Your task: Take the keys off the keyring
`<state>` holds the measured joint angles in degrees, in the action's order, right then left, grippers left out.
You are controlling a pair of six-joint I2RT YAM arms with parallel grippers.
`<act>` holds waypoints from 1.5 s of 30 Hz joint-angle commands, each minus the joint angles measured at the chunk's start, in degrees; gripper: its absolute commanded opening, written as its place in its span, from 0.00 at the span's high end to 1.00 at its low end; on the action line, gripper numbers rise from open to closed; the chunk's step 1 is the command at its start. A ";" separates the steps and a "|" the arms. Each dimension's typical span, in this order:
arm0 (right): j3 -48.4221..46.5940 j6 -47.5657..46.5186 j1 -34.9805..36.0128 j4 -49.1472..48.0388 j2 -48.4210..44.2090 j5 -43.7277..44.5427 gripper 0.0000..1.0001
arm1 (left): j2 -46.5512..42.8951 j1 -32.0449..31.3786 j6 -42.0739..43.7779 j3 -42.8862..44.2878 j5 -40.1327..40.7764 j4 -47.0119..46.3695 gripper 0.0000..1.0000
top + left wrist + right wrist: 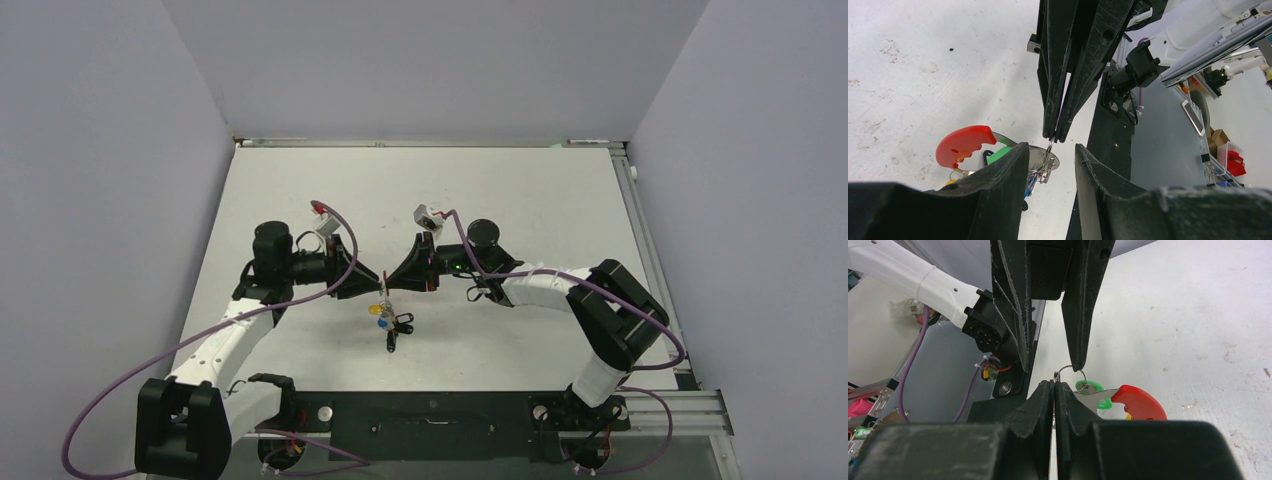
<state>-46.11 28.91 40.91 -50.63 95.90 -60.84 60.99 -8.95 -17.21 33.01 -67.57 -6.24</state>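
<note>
Right wrist, keyring (1137,400) just beside closed jaws

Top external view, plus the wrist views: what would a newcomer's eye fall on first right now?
The two arms meet nose to nose at mid-table, with the keys clustered at their tips. Up close, the right tool is shut on a thin wire ring, and the left tool stands open astride it. Brightest of all is the red arc of the keyring, just beside that pinch.
</note>
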 commanded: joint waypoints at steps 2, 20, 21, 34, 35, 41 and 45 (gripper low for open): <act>0.23 1.12 -0.20 -7.75 -1.39 -0.19 0.95 | 0.20 -0.45 1.56 -0.71 -0.50 -3.59 0.66; -0.62 -0.47 -0.52 -5.58 -1.15 -2.57 0.94 | 0.36 -1.68 3.79 1.03 0.58 0.48 1.00; -1.56 -2.05 -0.56 -2.91 -1.02 -3.67 0.88 | 0.29 -1.68 6.13 2.41 0.60 3.44 1.00; -11.09 -32.70 1.79 36.75 -3.29 -5.20 0.45 | 0.93 -7.34 29.21 9.54 3.50 28.83 1.00; -11.75 -33.48 2.11 37.69 -3.17 -5.63 0.46 | 1.11 -7.80 30.04 9.99 3.58 29.95 1.00; -14.40 -38.75 3.99 44.21 -2.83 -5.76 0.50 | 2.15 -8.70 32.15 11.60 4.70 31.82 1.00; -15.27 -39.83 4.01 46.05 -2.76 -5.94 0.53 | 2.34 -8.89 32.97 12.15 4.98 32.74 1.00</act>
<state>-58.78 -6.00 44.49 -7.53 95.66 -64.58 63.24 -17.54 12.78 41.85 -62.06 25.32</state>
